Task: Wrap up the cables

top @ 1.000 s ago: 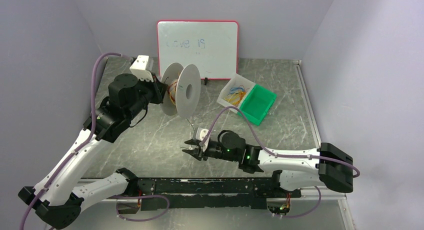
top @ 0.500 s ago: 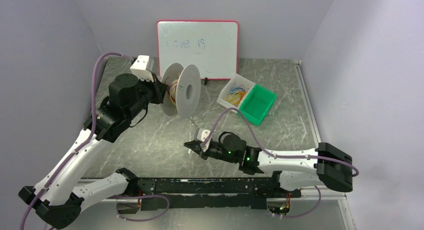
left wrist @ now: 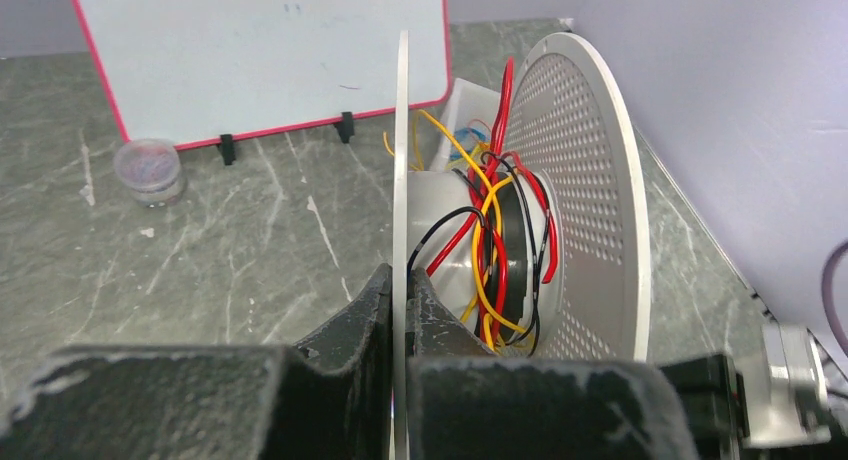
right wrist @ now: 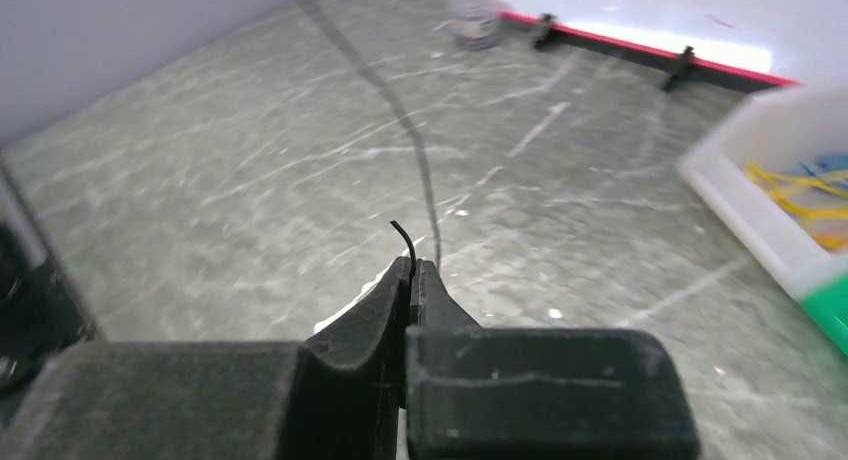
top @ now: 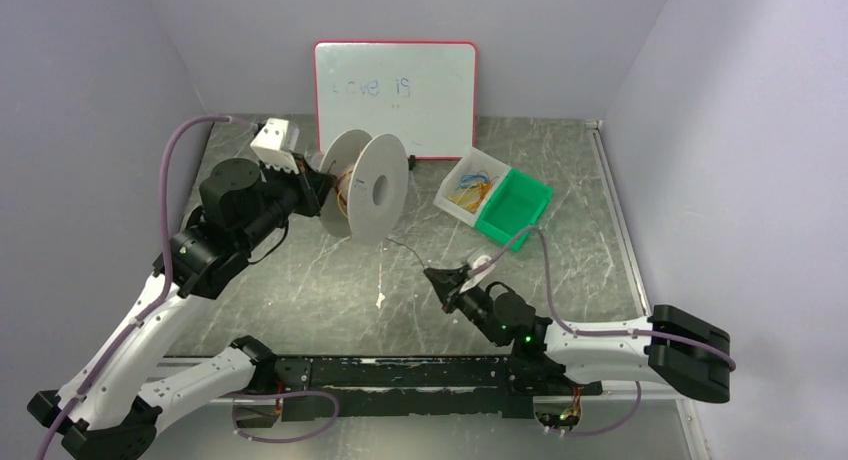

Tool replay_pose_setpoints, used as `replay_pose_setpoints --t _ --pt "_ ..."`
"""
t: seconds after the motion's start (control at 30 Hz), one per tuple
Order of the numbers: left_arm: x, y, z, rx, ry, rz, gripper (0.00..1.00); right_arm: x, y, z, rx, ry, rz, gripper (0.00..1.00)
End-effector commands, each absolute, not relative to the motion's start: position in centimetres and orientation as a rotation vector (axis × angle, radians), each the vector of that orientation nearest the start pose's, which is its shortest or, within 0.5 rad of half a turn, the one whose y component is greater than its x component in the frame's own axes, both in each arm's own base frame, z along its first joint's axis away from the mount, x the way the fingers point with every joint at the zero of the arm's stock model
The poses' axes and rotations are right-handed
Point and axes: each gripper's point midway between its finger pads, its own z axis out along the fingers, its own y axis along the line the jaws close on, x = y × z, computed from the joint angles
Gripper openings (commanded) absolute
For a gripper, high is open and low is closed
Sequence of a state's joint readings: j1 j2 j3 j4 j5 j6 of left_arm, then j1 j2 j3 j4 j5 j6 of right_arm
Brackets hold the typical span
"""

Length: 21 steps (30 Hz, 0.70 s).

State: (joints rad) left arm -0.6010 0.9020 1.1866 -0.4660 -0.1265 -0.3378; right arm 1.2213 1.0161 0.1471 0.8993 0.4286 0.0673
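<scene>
Right claw [right wrist: 410, 272] shifted, likely pinching cable [right wrist: 406, 240]; left claw [left wrist: 405, 292] clamps spool [left wrist: 590, 180].

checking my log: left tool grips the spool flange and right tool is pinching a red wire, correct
Not quite. The wire pinched in the right tool is black, not red; the right wrist view shows it. The rest holds: the left tool does grip the spool flange.
</scene>
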Motion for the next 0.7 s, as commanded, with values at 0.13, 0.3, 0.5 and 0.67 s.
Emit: replay_pose_setpoints --t 0.13,0.3,0.5,0.67 --pt "23.4 -18.5 40.2 0.229 1.620 -0.773 0.07 22.7 21.8 18.5 -0.020 1.459 0.785 0.00" --pt "21.7 -18.8 40.0 0.284 1.593 -0.833 0.07 24.4 20.7 19.3 0.065 1.458 0.796 0.00" --pt "20.0 -20.1 39.1 0.409 1.591 -0.906 0.07 26.5 20.2 19.6 0.111 1.492 0.752 0.00" --pt "18.7 -20.9 38.3 0.542 1.585 -0.926 0.07 29.0 18.4 19.8 0.172 1.534 0.632 0.00"
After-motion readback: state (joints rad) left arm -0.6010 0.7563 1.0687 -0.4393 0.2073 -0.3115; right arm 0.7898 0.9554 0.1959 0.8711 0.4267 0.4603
